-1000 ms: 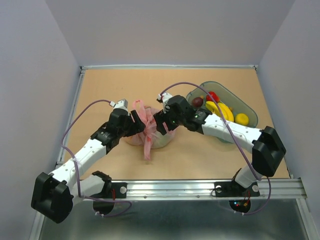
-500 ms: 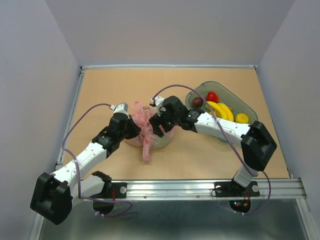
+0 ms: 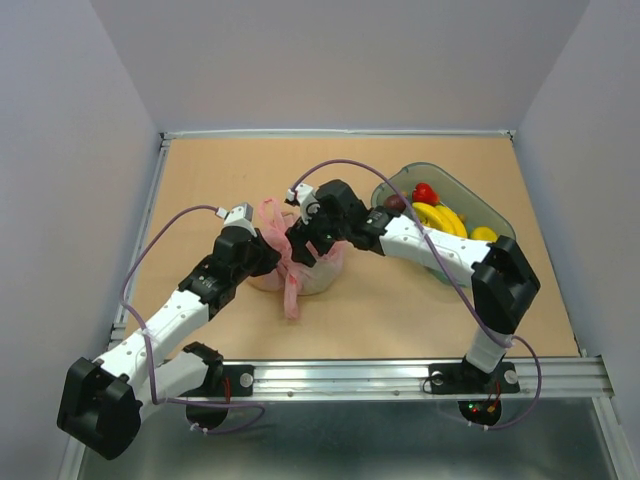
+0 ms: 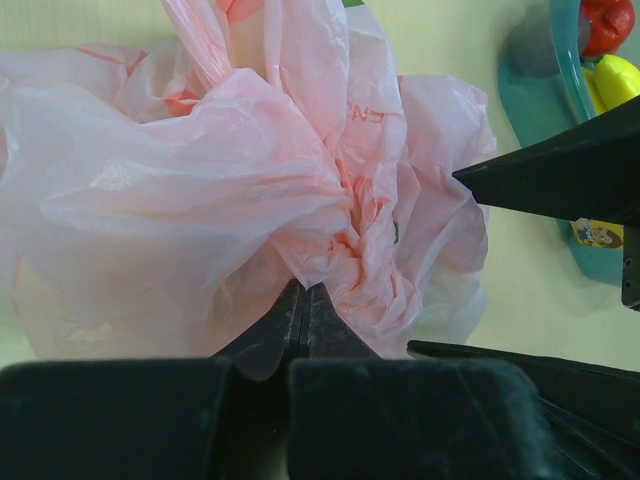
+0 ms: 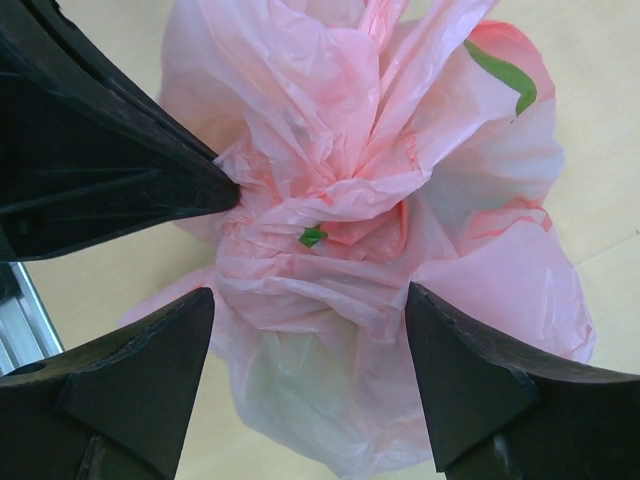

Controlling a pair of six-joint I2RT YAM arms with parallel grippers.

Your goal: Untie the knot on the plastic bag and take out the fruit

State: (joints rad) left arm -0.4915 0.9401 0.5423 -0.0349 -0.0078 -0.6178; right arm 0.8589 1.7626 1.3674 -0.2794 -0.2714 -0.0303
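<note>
Plastic bag, pink and crinkled, is found at mid-table, left of the grey tray, with its tie not yet undone. The left gripper is clamped shut on the knot from the knot's left side. The right gripper is held wide open, with nothing gripped. The knot is framed straight ahead between the right fingers, so a closing pinch there is judged the coming move. One tail is trailed toward the near edge.

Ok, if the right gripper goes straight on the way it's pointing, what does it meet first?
Probably the knot of the plastic bag, centred ahead of the right gripper's open fingers, though depth is unclear. The left gripper pinches the bag alongside.
</note>
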